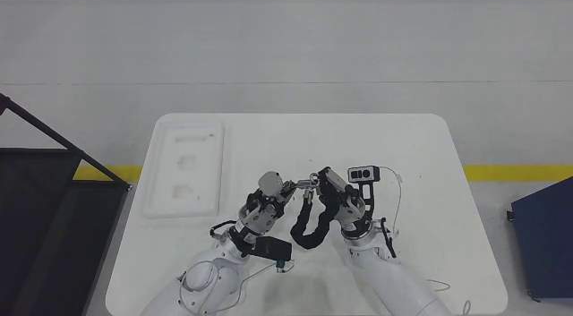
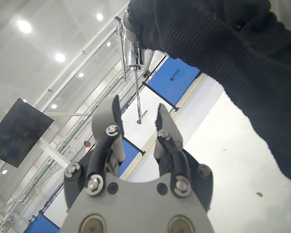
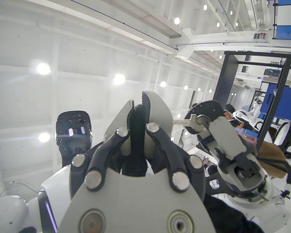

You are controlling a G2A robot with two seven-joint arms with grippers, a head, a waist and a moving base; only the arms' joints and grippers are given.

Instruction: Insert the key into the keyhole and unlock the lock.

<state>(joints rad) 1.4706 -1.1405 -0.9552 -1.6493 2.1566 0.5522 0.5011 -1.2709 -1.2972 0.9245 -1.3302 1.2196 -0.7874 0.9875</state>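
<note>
The lock is a cable in a black fabric sleeve point(image 1: 309, 226) point(image 2: 208, 32) with a silver head point(image 2: 131, 47). My right gripper point(image 1: 326, 185) point(image 3: 137, 105) is shut on the sleeve, holding the head off the table near its middle. The key point(image 2: 138, 98) point(image 3: 181, 122) sticks out of the silver head, seen edge-on. My left gripper point(image 1: 292, 189) point(image 2: 138, 115) faces the lock head with its jaws open. The key's free end lies between the fingertips point(image 2: 116, 112), not touching either pad.
A white foam tray point(image 1: 185, 168) with shallow recesses lies on the left part of the white table point(image 1: 430, 164). A thin white wire point(image 1: 396, 192) trails beside the right arm. The sleeve's loop hangs between the two arms.
</note>
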